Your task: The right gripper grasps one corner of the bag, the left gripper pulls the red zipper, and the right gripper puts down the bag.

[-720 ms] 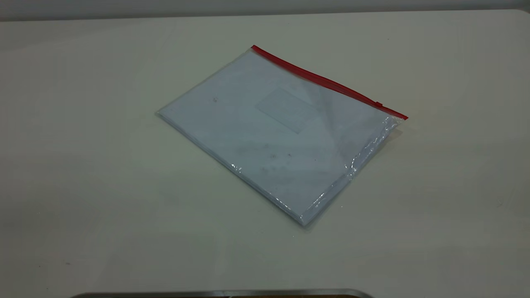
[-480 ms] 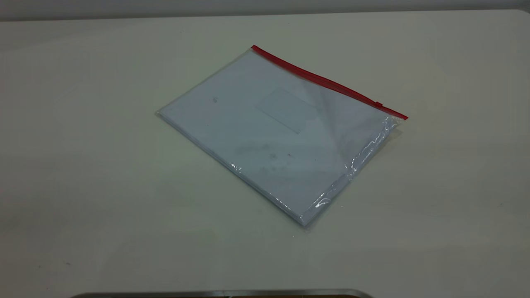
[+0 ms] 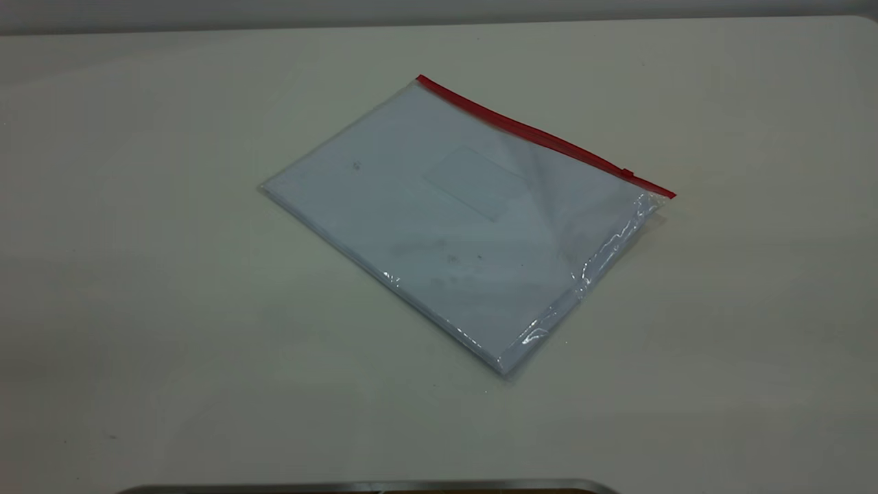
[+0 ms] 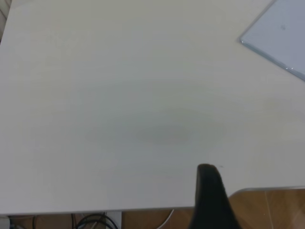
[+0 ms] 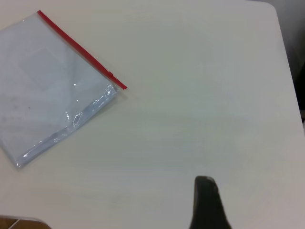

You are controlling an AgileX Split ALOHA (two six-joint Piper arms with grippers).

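The bag (image 3: 453, 219) lies flat on the table, a pale bluish-white clear pouch with a faint rectangular patch. The red zipper (image 3: 542, 137) runs along its far long edge, with the small slider tab (image 3: 627, 172) near the right end. Neither gripper shows in the exterior view. In the left wrist view the left gripper (image 4: 208, 168) is open, with a single black finger in view, above the table's front edge, far from the bag's corner (image 4: 281, 33). In the right wrist view the right gripper (image 5: 205, 179) is also open, with one finger in view, well apart from the bag (image 5: 47, 95), zipper (image 5: 81, 50) and slider (image 5: 110, 75).
The cream table (image 3: 137, 274) carries only the bag. A metal-edged thing (image 3: 370, 487) shows at the bottom of the exterior view. The left wrist view shows the table's edge (image 4: 143, 210) with cables on the floor below. The table's rounded corner (image 5: 274, 9) shows in the right wrist view.
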